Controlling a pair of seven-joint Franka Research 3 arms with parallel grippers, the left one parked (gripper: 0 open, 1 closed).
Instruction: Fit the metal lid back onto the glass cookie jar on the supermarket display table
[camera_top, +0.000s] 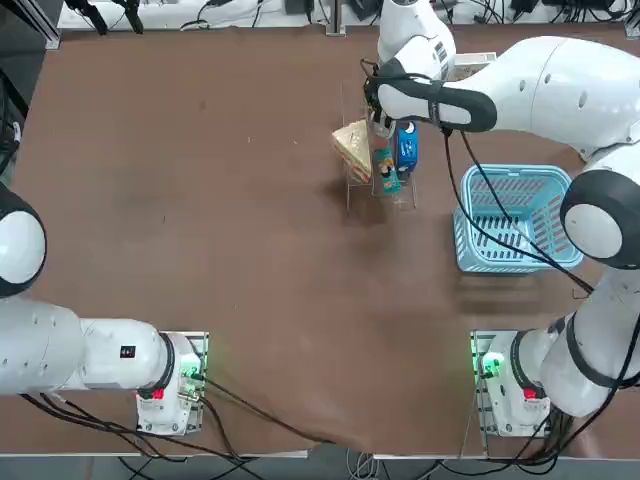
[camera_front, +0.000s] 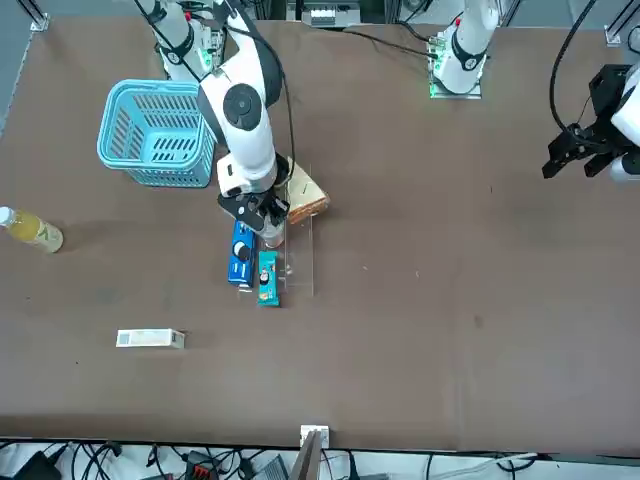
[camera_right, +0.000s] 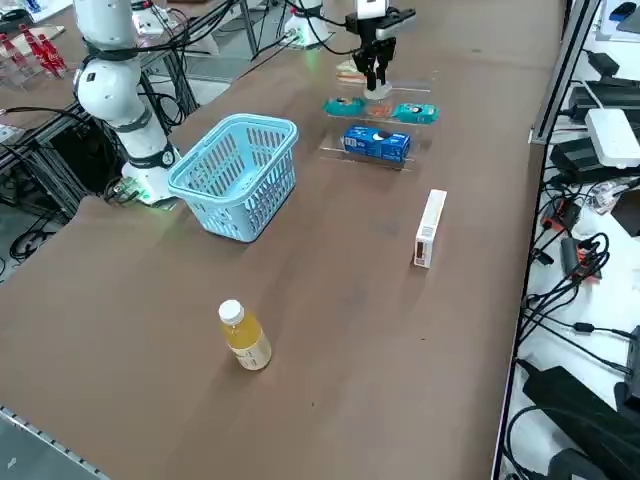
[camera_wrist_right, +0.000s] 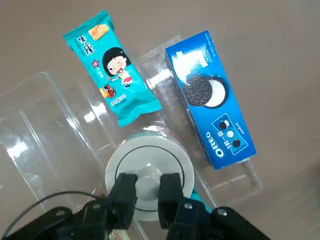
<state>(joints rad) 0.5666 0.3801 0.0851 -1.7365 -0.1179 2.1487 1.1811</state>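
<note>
The right gripper (camera_wrist_right: 148, 181) was above the clear plastic display stand (camera_front: 302, 268) on the tabletop (camera_top: 250, 250), beside the blue Oreo box (camera_wrist_right: 212, 100). Its jaws were clamped on the central knob (camera_wrist_right: 148, 190) of the metal lid (camera_wrist_right: 172, 160), one finger on each side. The lid lay directly beneath the jaws, over the glass cookie jar (camera_front: 272, 238). The governing relation was lid rim to jar mouth: the two appeared nearly concentric, but full seating could not be confirmed. The next move probably required straight downward alignment before release; a sideways offset could have left the lid tilted.
</note>
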